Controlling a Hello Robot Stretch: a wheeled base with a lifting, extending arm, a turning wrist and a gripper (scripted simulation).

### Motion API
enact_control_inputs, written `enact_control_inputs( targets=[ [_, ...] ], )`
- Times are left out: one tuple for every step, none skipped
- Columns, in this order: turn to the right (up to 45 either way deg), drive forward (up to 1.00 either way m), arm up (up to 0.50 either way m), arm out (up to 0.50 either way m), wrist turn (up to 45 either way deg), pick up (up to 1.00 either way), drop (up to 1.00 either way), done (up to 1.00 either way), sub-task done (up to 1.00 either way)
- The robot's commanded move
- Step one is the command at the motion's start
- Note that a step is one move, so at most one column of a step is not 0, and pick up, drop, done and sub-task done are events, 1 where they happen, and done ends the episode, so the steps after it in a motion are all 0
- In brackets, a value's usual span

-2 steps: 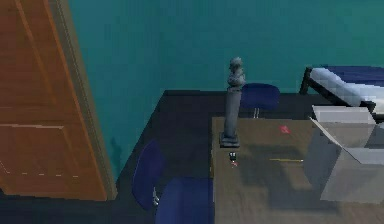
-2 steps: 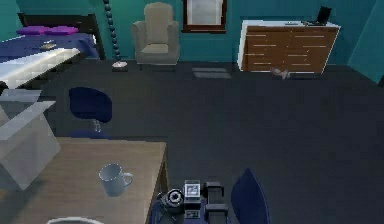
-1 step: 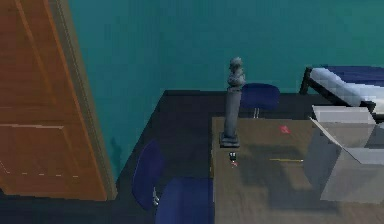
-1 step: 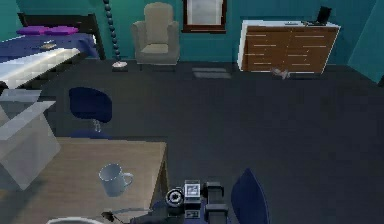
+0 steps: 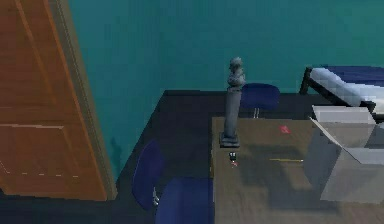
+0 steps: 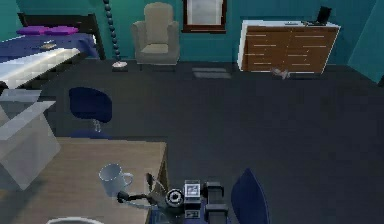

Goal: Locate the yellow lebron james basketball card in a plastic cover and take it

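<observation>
I could not tell if the thin pale strip (image 5: 290, 160) on the table (image 5: 260, 185) by the box (image 5: 345, 150) was the card. The gripper (image 6: 140, 197) was near a mug (image 6: 113, 180) at the table's edge; whether it held anything, I could not tell. Beyond lay wide bare floor (image 6: 250, 110).

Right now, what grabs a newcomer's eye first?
A tall grey statue stands on the table mid forward view, an open box to its right. In the arm side view, a white mug sits on the table low left, a beige armchair by the far wall.
</observation>
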Motion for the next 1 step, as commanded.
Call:
enact_control_inputs(
  targets=[
    [0.0, 0.00, 0.00, 0.00, 30.0, 0.00, 0.00, 0.00, 0.00]
  ],
)
